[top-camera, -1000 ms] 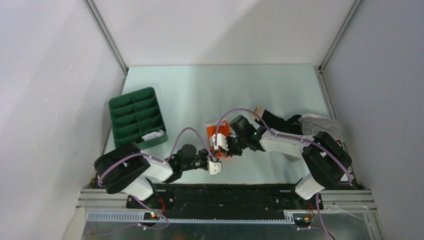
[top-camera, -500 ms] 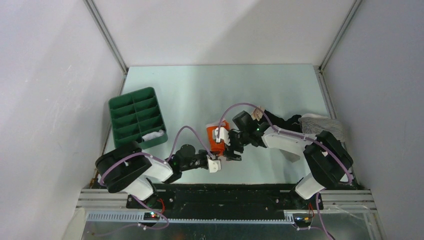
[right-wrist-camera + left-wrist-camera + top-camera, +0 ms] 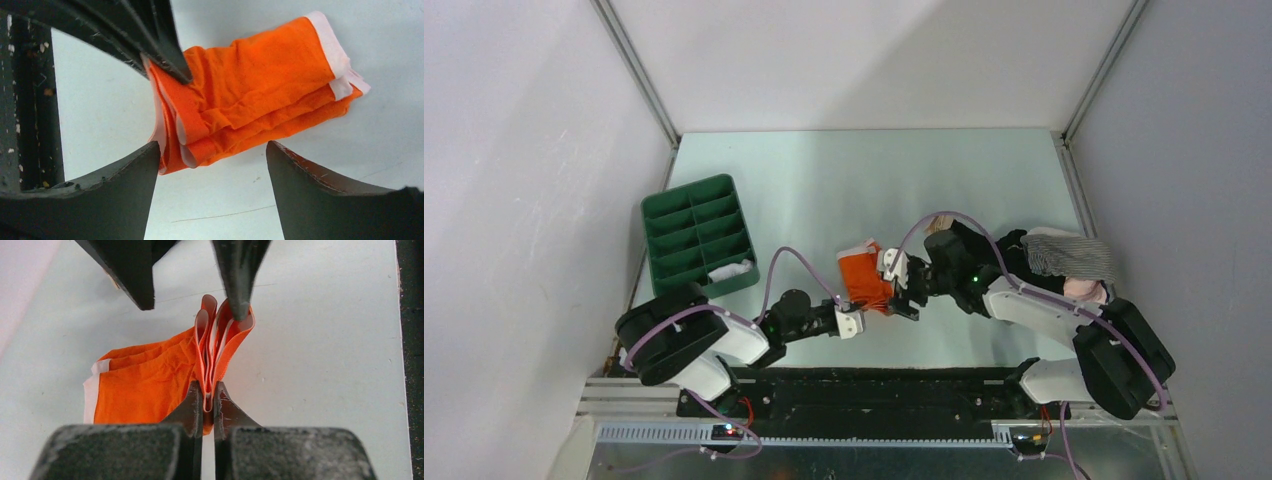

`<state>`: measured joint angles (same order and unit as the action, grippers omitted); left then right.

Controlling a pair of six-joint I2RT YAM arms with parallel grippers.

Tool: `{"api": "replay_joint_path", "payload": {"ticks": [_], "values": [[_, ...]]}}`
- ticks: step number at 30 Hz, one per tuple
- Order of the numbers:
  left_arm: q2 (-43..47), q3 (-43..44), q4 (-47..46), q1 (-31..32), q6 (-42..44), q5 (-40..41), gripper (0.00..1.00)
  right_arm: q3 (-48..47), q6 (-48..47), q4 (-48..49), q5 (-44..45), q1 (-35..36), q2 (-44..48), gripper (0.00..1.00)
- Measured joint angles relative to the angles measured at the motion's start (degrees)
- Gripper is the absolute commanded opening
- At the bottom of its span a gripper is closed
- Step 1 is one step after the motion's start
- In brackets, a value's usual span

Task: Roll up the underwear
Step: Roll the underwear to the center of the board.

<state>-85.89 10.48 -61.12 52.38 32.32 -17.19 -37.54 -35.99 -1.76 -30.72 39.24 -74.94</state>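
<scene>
The orange underwear (image 3: 862,276) with a white waistband lies folded in layers on the pale table, near the middle front. My left gripper (image 3: 856,322) is shut on the near folded edge of the underwear (image 3: 150,385); the layers stand pinched between its fingertips (image 3: 208,392). My right gripper (image 3: 902,290) is open beside the underwear's right edge, with nothing between its fingers. In the right wrist view it (image 3: 214,146) straddles the end of the folded underwear (image 3: 260,90) without touching it, and the left gripper's fingers (image 3: 165,55) reach in from the top left.
A green compartment tray (image 3: 686,215) stands at the left, with a white rolled item (image 3: 730,270) in one cell. A grey striped garment (image 3: 1072,255) and a black one (image 3: 984,245) lie piled at the right, behind the right arm.
My right gripper let go of the underwear, opened and drew back to the right. My left gripper shut on the underwear's near edge, and the underwear shifted slightly.
</scene>
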Motion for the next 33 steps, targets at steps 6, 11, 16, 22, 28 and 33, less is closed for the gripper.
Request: {"api": "replay_joint_path", "payload": {"ticks": [6,11,16,22,28,33], "values": [[-0.1,0.0,-0.8,0.0,-1.4,0.0,0.0,3.8,-7.5,2.1,-1.8,2.3,0.6,0.81],[-0.1,0.0,-0.9,-0.1,-1.9,0.1,0.0,4.7,-11.9,3.4,-3.3,3.3,0.7,0.8],[-0.1,0.0,-0.9,-0.2,-2.2,0.1,0.0,4.8,-14.2,3.9,-4.3,4.1,0.8,0.75],[-0.1,0.0,-1.0,-1.0,-3.0,0.3,0.0,4.9,-14.0,7.5,-2.1,6.6,-0.5,0.64],[-0.1,0.0,-1.0,-2.7,-4.9,0.9,0.0,4.9,-13.9,10.5,1.9,8.0,-2.8,0.55],[-0.1,0.0,-0.9,-3.7,-5.9,1.0,0.0,4.9,-13.3,11.2,5.0,8.5,-3.4,0.52]]}}
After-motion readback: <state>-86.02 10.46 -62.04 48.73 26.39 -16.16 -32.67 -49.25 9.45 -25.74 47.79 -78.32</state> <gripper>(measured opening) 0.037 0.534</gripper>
